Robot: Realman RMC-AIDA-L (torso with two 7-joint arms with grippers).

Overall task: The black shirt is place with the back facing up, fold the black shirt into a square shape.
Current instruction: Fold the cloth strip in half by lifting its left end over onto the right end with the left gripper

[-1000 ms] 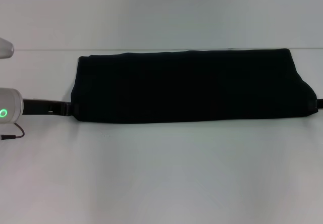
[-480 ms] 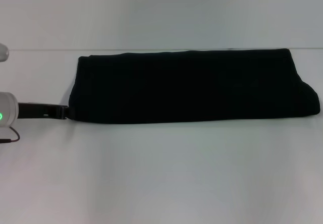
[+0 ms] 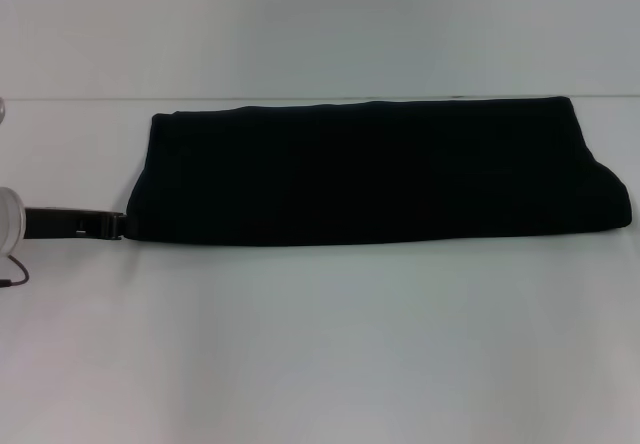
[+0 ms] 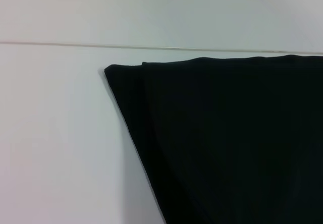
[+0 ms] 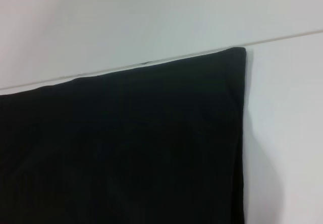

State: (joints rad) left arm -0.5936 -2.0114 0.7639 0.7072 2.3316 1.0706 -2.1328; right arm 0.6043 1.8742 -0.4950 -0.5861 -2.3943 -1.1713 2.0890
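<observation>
One long band is all the black shirt (image 3: pixel 375 171) makes, lying across the white surface (image 3: pixel 320 344). The left gripper (image 3: pixel 118 226) touches its near left corner, jaws unreadable; the right is unseen. Next, probably a crosswise fold.

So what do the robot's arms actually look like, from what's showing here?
Only the left arm shows, at the head view's left edge: a rounded white casing, a thin dark cable looping below it, and a slim black bar-shaped left tool reaching to the black shirt. The right arm is out of view.
</observation>
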